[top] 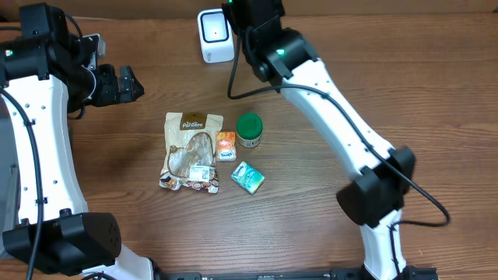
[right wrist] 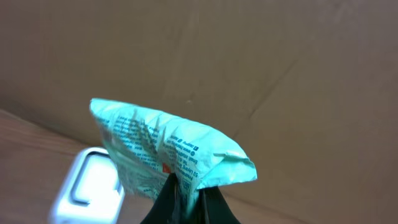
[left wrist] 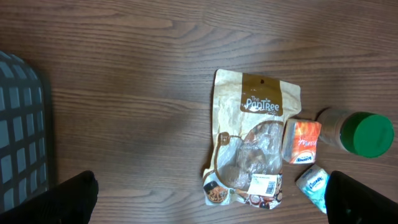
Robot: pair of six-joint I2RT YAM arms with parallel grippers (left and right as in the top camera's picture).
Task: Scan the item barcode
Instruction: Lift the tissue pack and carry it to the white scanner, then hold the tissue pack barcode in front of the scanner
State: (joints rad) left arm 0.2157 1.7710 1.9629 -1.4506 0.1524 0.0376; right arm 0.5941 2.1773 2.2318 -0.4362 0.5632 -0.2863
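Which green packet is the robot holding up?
The pale green packet pinched in the right gripper by the scanner; the teal packet lies on the table.

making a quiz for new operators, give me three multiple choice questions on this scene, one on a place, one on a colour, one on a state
1. Where does the orange packet lie?
A) between the brown pouch and the jar
B) on top of the brown pouch
C) inside the jar

2. What colour is the jar's lid?
A) red
B) green
C) white

3. What is the right hand doing?
A) open and empty
B) shut on the mint-green packet
C) shut on the brown pouch

Answers:
1 A, the overhead view shows it on the table with the pouch on one side and the jar on the other.
2 B, the left wrist view shows a green cap.
3 B, the right wrist view shows the packet pinched in it.
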